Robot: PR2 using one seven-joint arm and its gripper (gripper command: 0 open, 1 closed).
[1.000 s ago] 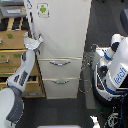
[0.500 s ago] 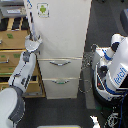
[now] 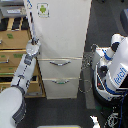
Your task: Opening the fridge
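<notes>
Tall off-white fridge (image 3: 62,30), door shut

White rounded arm (image 3: 20,80), grey joint bands; gripper (image 3: 34,42) approx. grey.

The fridge (image 3: 62,35) bears a green sticker (image 3: 43,9) at eleven o'clock; its text is unreadable.

The white-and-blue robot (image 3: 116,70) carries blue lettering, too blurred to read.

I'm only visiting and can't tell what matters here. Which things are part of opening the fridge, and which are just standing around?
Part of the job:
fridge
gripper, at the upper door's left edge in the exterior view

Just standing around:
wooden drawer cabinet
white-and-blue robot
</notes>
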